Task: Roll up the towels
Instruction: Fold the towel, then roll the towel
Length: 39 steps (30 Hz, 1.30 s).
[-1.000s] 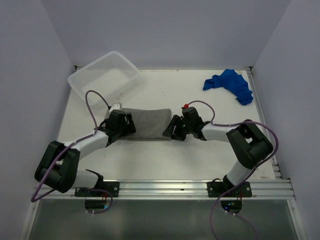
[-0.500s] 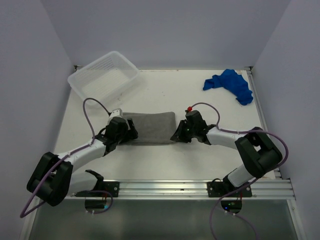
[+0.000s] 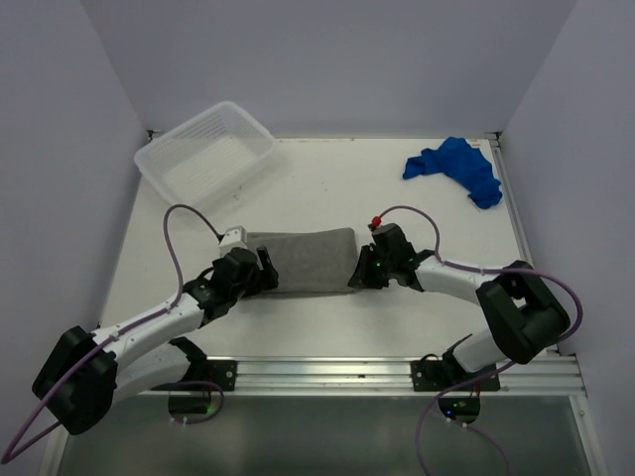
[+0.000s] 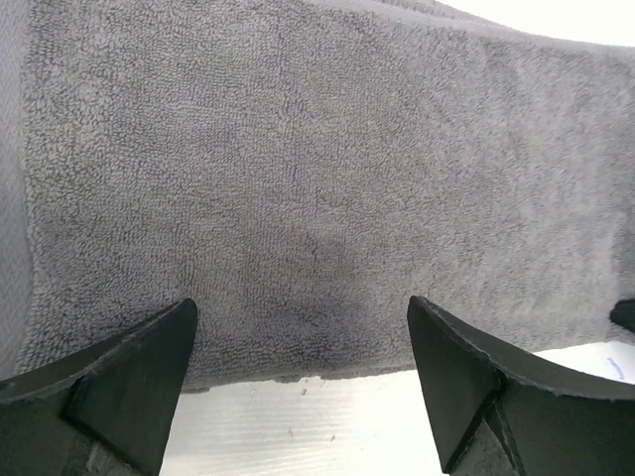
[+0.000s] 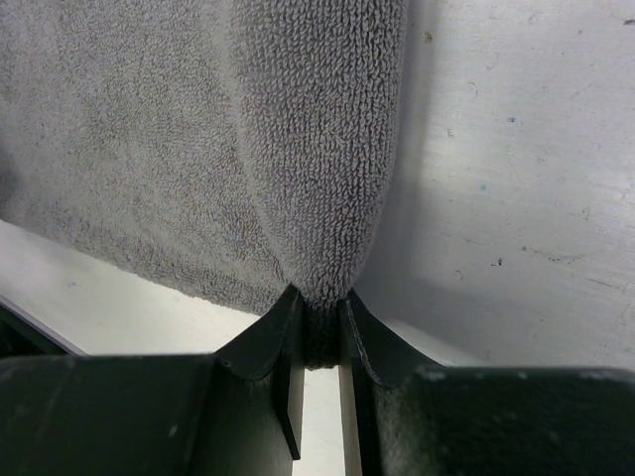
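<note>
The grey towel (image 3: 310,260) lies folded flat in the middle of the table. My left gripper (image 3: 260,274) is at its left end, open; in the left wrist view the towel (image 4: 317,188) fills the frame beyond the two spread fingers (image 4: 129,382), its near edge between them. My right gripper (image 3: 363,268) is at the towel's right end, shut on a pinched fold of the grey cloth (image 5: 319,178), seen in the right wrist view. The blue towel (image 3: 456,168) lies crumpled at the far right corner.
The translucent white ribbed basket (image 3: 205,150) stands at the far left corner, tilted over the table's edge. A metal rail (image 3: 327,372) runs along the near edge. Purple cables loop from both arms.
Both grippers have shifted toward the near edge, and the grey towel moved nearer with them. The left arm has drawn back; the left gripper now sits at the towel's near-left corner.
</note>
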Available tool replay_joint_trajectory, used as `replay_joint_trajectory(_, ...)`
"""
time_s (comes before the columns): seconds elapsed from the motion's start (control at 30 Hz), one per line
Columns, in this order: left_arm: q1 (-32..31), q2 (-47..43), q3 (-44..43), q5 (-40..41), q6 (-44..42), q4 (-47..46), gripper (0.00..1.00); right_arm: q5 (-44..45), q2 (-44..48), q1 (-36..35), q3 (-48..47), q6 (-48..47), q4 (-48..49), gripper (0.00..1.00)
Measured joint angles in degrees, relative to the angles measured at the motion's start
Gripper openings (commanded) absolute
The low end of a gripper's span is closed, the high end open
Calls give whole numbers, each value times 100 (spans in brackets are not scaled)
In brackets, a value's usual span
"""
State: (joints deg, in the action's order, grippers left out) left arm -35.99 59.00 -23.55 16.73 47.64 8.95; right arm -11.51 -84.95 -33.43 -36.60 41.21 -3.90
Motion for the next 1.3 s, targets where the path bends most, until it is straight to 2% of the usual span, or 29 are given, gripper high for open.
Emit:
replay_joint_trajectory(0.1,-168,55,-127,216,15,269,92,-7,0,0,0,-127,0,1)
replay_joint_trajectory(0.2,-306,144,-472,457,-22,564,93,-17,0,0,0,-188,0,7)
replay_joint_trajectory(0.27,-348,195,-767,601,-55,702,94,-17,9,0,-2,-221,-11,15)
replay_joint_trajectory(0.37,-354,337,-1207,743,-177,767,95,-9,81,0,-2,-251,-131,19)
replay_joint_trajectory(0.43,-365,435,-1453,809,-245,793,95,-4,136,0,-7,-282,-232,24)
replay_joint_trajectory(0.7,-531,719,-1987,898,-549,970,96,2,212,0,-55,-378,-461,24)
replay_joint_trajectory(0.77,-553,811,-2192,881,-647,1014,96,17,245,0,-39,-374,-450,30)
replay_joint_trajectory(1.1,-772,2098,-3440,697,-957,988,95,203,605,7,149,-326,-481,48)
replay_joint_trajectory(1.3,-1110,3106,-4275,614,-981,1047,93,302,953,13,354,-103,-470,47)
